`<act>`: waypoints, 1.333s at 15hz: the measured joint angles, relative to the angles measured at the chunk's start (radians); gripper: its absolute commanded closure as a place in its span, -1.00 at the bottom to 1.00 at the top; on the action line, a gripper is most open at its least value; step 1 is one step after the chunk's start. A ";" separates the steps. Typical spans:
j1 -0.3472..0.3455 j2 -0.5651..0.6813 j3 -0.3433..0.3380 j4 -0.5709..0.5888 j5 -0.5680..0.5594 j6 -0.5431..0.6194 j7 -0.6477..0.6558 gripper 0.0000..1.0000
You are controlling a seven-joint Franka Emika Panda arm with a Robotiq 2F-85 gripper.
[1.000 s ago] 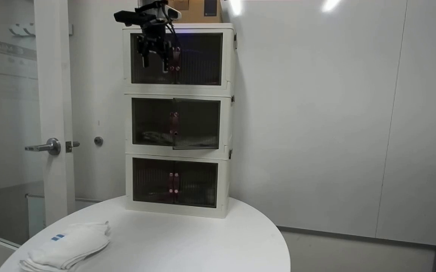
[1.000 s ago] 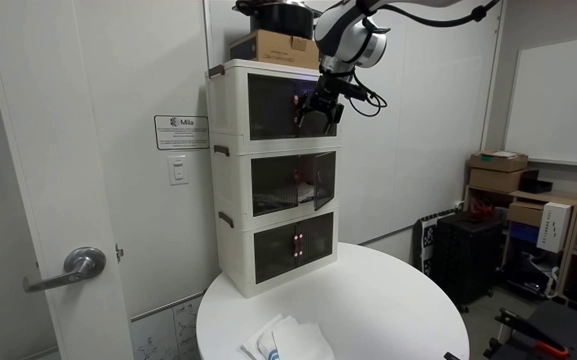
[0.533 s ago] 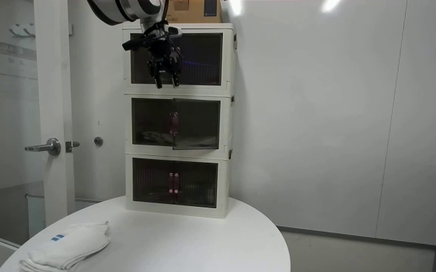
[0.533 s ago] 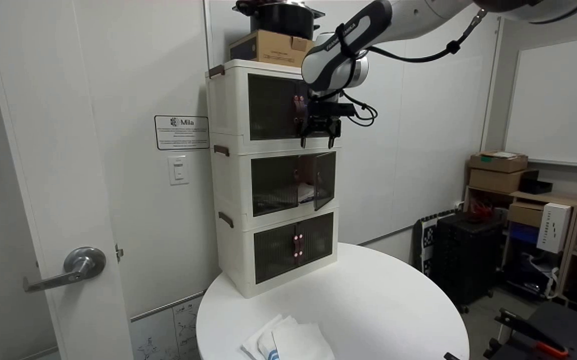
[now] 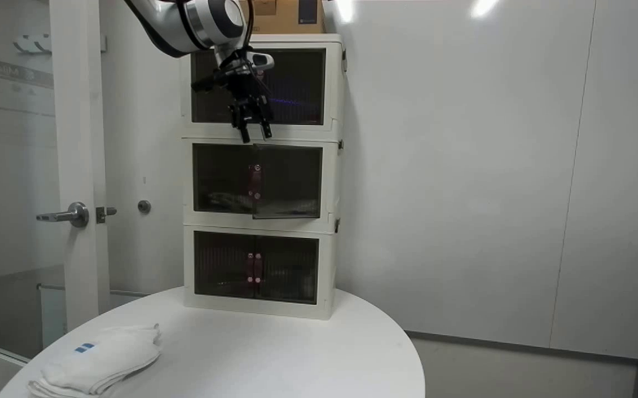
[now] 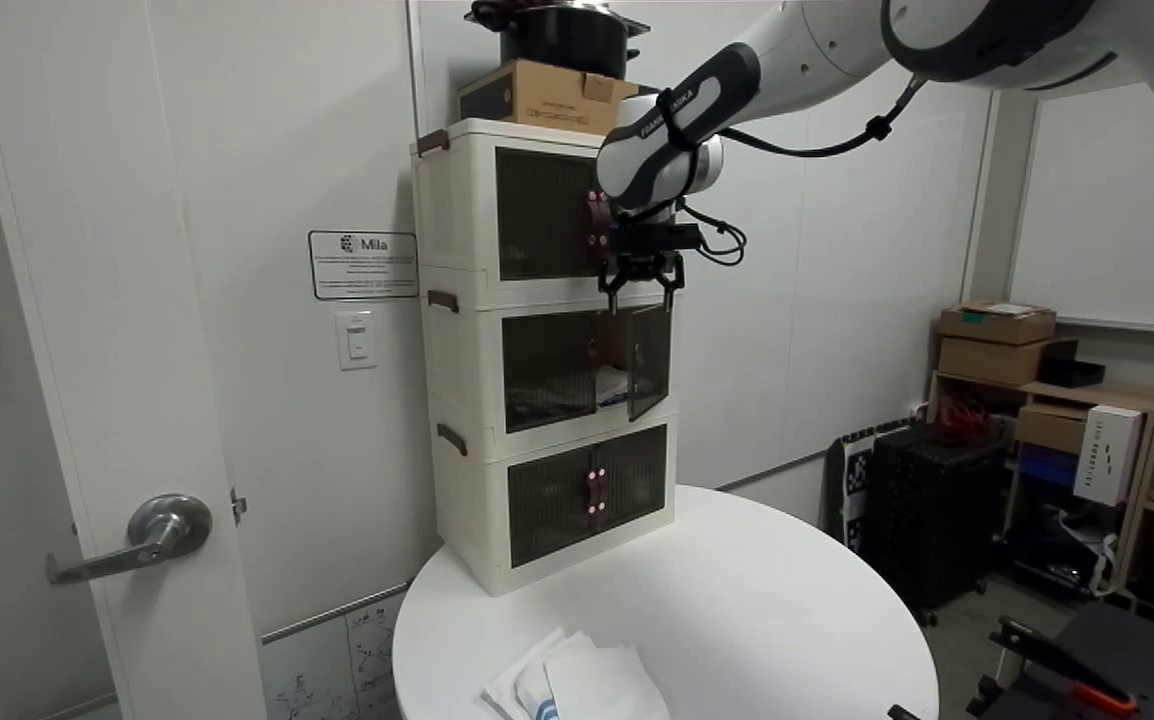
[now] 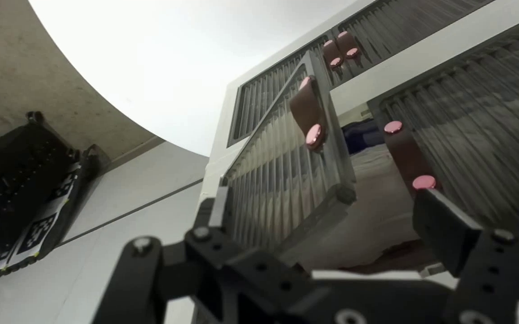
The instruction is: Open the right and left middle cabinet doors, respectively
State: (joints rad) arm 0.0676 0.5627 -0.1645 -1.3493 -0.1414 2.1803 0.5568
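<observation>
The right middle cabinet door (image 6: 650,355), a smoky ribbed panel, is swung part way outward in both exterior views. Its reddish-brown handle (image 7: 305,110) has pink caps. Flush with the frame lies the left middle cabinet door (image 6: 547,375), its handle (image 7: 407,155) beside the gap. Through that gap a pale cloth-like thing (image 7: 376,198) shows inside. My gripper (image 5: 256,138) points downward near the top of the middle compartment, open, nothing between its fingers. In the wrist view one finger overlaps the left handle's end cap; whether they touch I cannot tell.
The white three-tier cabinet (image 6: 459,400) stands on a round white table (image 6: 767,600). Its top and bottom tiers have closed doors. A cardboard box (image 6: 567,100) and a black pot (image 6: 562,42) sit on top. Folded white cloths (image 5: 103,354) lie at the table's edge.
My gripper has come down from in front of the top tier to the upper edge of the middle one, shifting rightward in an exterior view. Both middle doors have stayed as they were.
</observation>
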 measured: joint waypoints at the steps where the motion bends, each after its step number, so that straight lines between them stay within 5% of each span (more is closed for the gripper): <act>1: 0.000 0.009 -0.006 0.007 -0.002 -0.006 0.008 -1.00; 20: -0.056 0.033 -0.086 -0.018 -0.024 -0.016 0.046 -1.00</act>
State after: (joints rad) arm 0.0115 0.5956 -0.2505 -1.3673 -0.1649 2.1639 0.6027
